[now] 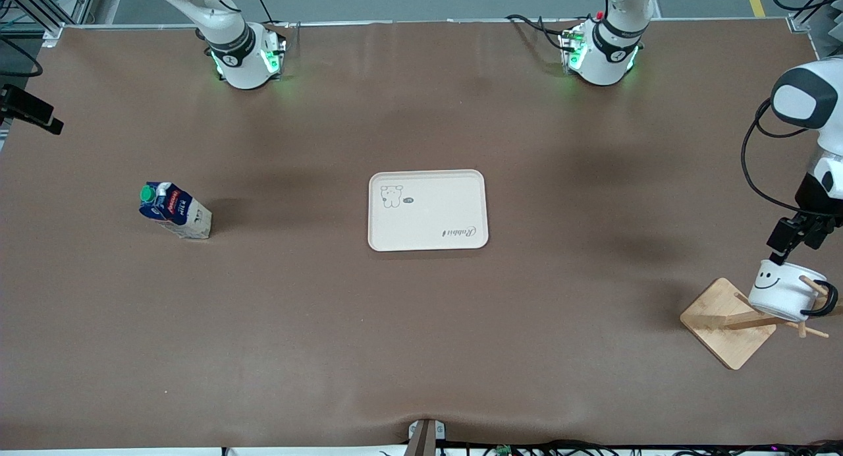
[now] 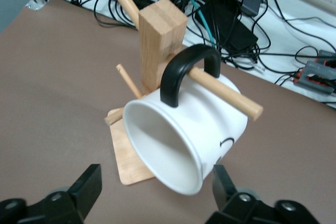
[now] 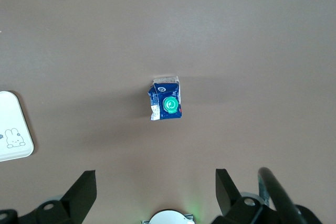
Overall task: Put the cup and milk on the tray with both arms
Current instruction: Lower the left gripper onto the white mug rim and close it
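Observation:
The cream tray [image 1: 428, 210] lies mid-table; one corner of the tray [image 3: 13, 129] shows in the right wrist view. Toward the right arm's end stands the blue milk [image 1: 174, 210], seen from above with its green cap as the milk [image 3: 166, 105]. The white smiley cup [image 1: 784, 290] hangs tilted by its black handle on a peg. My left gripper [image 1: 776, 255] is open at the cup's rim. The cup [image 2: 178, 140] turns its mouth between the spread left gripper [image 2: 156, 190]. High over the table, my right gripper [image 3: 155, 192] is open and holds nothing.
The wooden rack [image 1: 728, 321] stands near the left arm's end of the table, its post [image 2: 160, 40] carrying several pegs. Cables and black boxes [image 2: 231, 19] lie just off the table edge there. My black right gripper hangs at the right arm's end.

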`<state>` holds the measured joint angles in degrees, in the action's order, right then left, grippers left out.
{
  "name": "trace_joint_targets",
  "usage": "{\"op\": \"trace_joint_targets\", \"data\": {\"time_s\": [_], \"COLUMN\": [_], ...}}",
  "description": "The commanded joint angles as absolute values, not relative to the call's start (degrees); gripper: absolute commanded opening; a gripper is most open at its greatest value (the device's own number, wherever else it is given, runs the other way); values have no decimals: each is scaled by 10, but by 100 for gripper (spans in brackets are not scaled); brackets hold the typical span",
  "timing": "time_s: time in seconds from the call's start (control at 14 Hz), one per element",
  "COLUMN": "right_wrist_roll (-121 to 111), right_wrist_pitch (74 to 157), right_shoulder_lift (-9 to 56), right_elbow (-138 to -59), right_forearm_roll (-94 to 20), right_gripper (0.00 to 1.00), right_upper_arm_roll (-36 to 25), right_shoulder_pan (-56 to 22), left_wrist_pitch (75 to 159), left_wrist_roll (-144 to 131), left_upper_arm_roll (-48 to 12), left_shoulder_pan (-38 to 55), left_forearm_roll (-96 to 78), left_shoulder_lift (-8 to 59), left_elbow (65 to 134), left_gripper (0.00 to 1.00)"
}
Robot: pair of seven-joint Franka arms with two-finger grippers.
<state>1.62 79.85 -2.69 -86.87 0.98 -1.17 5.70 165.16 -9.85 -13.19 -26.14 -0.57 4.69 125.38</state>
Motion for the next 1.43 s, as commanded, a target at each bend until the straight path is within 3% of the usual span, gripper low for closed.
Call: {"op": "trace_joint_targets", "data": {"time_s": [0.0, 0.29, 0.93, 1.07, 1.36], "right_wrist_roll": [16, 17, 18, 15, 16], "right_wrist_pitch": [810, 814, 816, 812, 817], "right_shoulder_lift": [-16, -16, -15, 37, 40], "right_elbow": [-859, -859, -859, -857, -851], "right_forearm_roll": [21, 20, 14, 14, 15], "right_gripper": [100, 100, 100, 100, 100], "right_upper_arm_roll": [-6, -6, -5, -4, -4], "right_shoulder_pan": [62, 61, 62, 56, 54], "left_wrist_pitch": [1680, 1692, 1692, 1692, 1690], "left_wrist_roll": [-88, -85, -83, -83, -85], "left_upper_arm_roll": [-139, -141, -162, -170, -185], "left_shoulder_pan": [-262, -256, -255, -255, -258], "left_forearm_roll": [-15, -14, -13, -12, -14], "left_shoulder_lift": [61, 74, 83, 85, 78], "left_elbow": [1246, 1231, 1214, 1210, 1209], "left_gripper": [84, 64, 4, 0, 0]}}
